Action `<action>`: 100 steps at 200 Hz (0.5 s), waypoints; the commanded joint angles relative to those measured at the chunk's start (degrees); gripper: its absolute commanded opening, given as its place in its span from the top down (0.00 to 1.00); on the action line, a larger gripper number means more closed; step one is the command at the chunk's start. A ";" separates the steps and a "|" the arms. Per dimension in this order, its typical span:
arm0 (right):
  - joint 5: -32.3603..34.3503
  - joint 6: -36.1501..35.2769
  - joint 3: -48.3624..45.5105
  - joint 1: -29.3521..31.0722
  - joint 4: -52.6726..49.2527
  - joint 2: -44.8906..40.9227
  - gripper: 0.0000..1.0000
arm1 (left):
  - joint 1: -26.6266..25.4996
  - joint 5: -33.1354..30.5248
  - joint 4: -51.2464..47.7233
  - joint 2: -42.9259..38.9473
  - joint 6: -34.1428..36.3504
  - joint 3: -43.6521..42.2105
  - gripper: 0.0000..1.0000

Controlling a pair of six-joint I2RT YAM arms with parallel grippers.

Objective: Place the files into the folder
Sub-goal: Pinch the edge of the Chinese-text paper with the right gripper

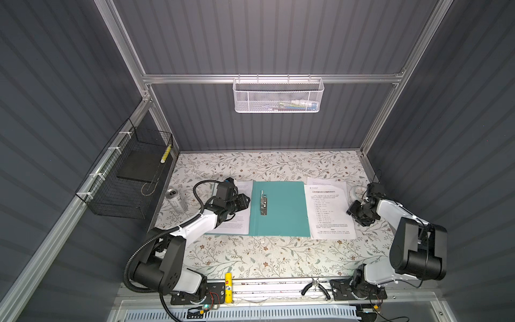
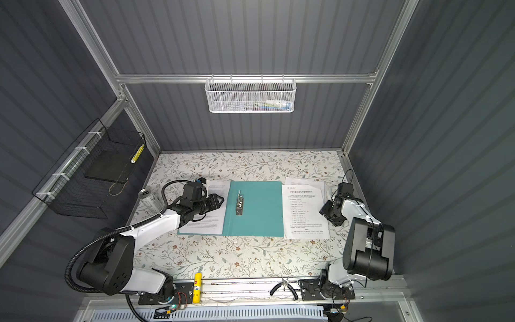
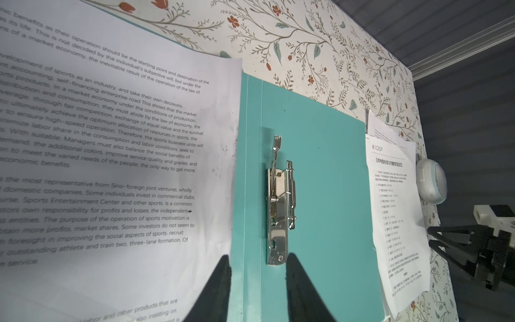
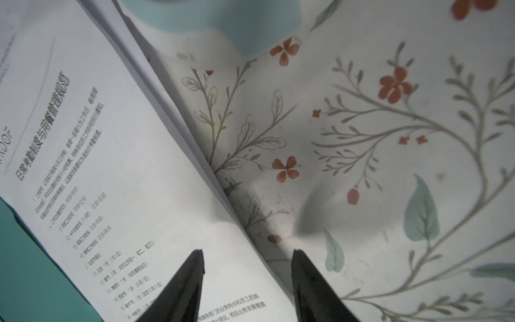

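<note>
At the centre of both top views we see the teal folder [image 1: 281,214] lying open, metal clip [image 1: 263,202] beside its spine. One printed sheet [image 1: 241,225] covers its left flap; the headed stack of files [image 1: 328,212] lies at its right edge. The left gripper [image 3: 258,256] hovers near the spine, fingers apart and empty. The right gripper [image 4: 248,251], fingers apart, straddles the stack's right edge.

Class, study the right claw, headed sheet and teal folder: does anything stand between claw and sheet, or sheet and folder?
Nothing visible. The right claw hangs open over the outer edge of the headed sheet, which overlaps the right edge of the folder. The left claw hovers near the metal clip, off that path.
</note>
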 commanded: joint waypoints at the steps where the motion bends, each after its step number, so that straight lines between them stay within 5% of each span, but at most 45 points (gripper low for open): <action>1: -2.17 0.14 -0.65 -0.24 0.96 0.96 0.46 | -0.29 0.88 0.07 0.83 0.49 0.15 0.65; 100: -13.23 2.45 -2.46 0.09 3.01 -3.41 0.47 | -0.38 1.31 0.59 3.16 -0.04 0.56 0.65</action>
